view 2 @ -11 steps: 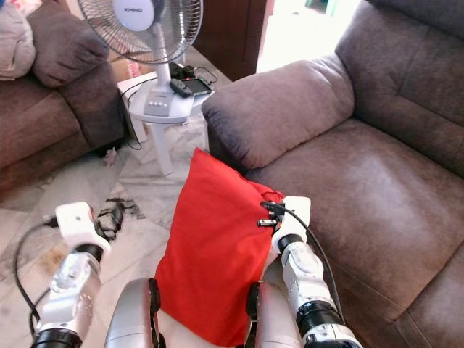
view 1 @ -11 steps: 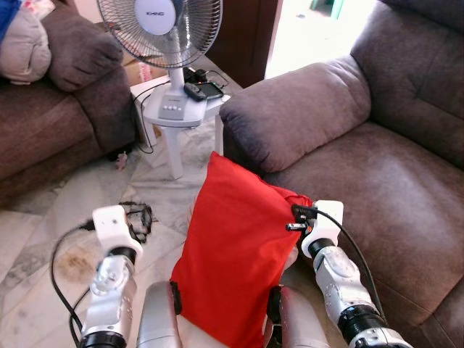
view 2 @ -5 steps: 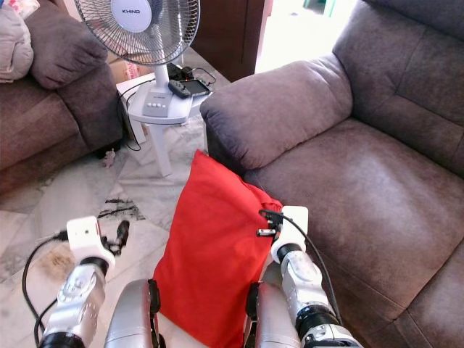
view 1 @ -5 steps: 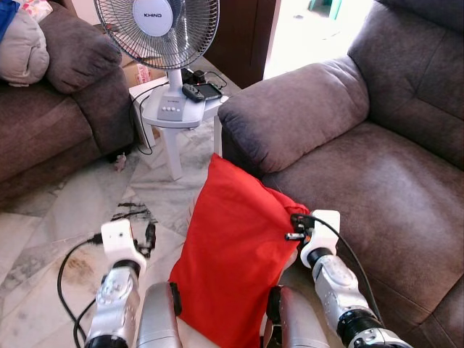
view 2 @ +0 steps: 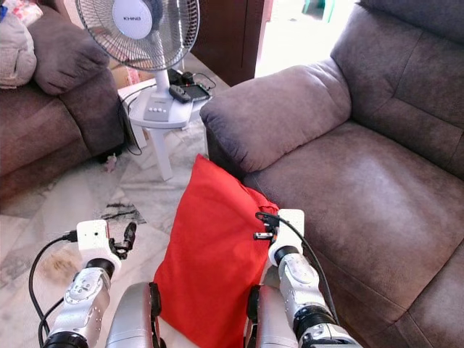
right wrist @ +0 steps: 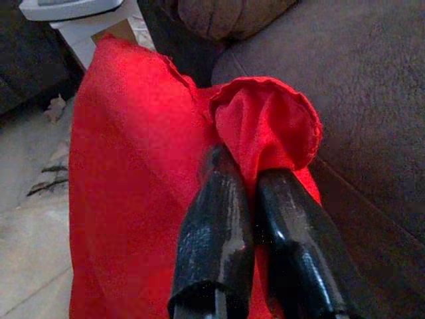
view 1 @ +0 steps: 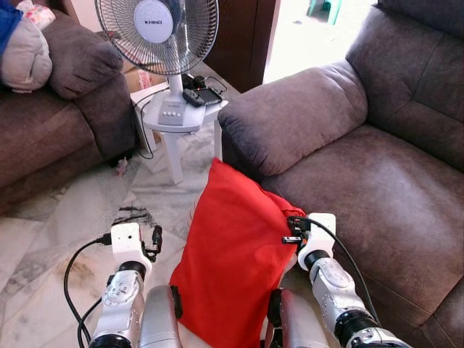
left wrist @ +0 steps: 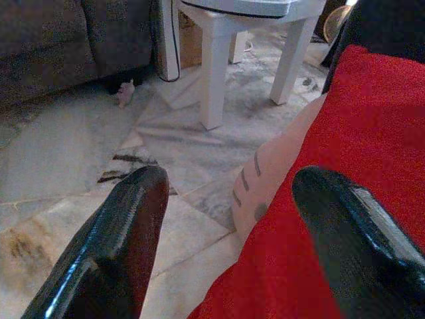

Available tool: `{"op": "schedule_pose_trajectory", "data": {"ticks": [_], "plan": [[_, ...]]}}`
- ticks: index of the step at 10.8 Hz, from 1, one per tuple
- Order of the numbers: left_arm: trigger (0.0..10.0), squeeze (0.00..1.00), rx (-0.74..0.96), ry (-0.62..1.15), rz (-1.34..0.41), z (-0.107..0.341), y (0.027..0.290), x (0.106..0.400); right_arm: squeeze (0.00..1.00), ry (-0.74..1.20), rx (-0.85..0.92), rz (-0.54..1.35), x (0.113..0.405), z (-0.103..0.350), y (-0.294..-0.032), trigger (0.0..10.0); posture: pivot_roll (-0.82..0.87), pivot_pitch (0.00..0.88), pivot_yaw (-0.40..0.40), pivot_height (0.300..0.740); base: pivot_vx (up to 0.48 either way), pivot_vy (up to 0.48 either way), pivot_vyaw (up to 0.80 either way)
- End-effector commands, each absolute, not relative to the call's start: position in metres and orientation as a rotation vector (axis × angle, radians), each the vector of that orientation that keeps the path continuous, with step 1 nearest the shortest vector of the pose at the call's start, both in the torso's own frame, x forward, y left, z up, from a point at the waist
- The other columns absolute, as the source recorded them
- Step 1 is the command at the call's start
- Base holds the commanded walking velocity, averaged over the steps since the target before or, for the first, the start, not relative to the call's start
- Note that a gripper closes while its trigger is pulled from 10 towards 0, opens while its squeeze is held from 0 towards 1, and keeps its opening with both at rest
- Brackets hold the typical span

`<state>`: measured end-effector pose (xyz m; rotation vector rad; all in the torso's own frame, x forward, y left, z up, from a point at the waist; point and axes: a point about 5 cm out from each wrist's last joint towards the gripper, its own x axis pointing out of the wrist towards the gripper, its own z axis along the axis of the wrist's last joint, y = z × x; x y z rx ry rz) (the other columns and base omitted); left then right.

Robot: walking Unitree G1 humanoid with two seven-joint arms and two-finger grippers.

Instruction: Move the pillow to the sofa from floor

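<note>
The red pillow (view 1: pixel 232 250) stands upright on its lower edge right in front of me, leaning against the front of the brown sofa (view 1: pixel 377 188). My right gripper (right wrist: pixel 242 166) is shut on the bunched upper right corner of the pillow (right wrist: pixel 133 146), close to the sofa seat's front edge. Low at the pillow's left side, my left gripper (left wrist: pixel 229 179) is open, one finger over the marble floor and the other over the red fabric (left wrist: pixel 358 133). The pillow's bottom is hidden behind my body.
A standing fan (view 1: pixel 163 29) sits on a small white table (view 1: pixel 177 119) beyond the pillow, beside the sofa armrest (view 1: pixel 297 116). A second brown sofa (view 1: pixel 43 138) with a beige cushion (view 1: pixel 25 58) is at left. Black cables (view 1: pixel 130 216) lie on the floor. A beige object (left wrist: pixel 265 179) sits behind the pillow.
My left arm has swung right, closer to the pillow's left side. The right gripper keeps its hold on the pillow's corner. The view has shifted slightly.
</note>
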<state>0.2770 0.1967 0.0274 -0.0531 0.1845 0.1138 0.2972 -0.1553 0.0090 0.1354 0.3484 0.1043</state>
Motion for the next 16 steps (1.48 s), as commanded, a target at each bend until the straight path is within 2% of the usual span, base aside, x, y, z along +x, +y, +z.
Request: {"op": "schedule_pose_trajectory", "data": {"ticks": [1,13,16], "plan": [[10.0,0.00,-0.036,0.202,0.101,0.024,0.195,0.275,0.00,0.351,0.139,0.096,0.296,0.008,-0.156,10.0,0.11,0.048,-0.051,0.584,0.000,0.000,0.00],[10.0,0.00,-0.033,0.182,0.097,0.024,0.192,0.279,0.00,0.331,0.149,0.119,0.300,0.011,-0.149,10.0,0.12,0.079,-0.056,0.726,0.000,0.000,0.00],[10.0,0.00,-0.031,0.179,0.098,0.026,0.193,0.279,0.00,0.333,0.156,0.126,0.300,0.010,-0.146,10.0,0.12,0.079,-0.053,0.740,0.000,0.000,0.00]]}}
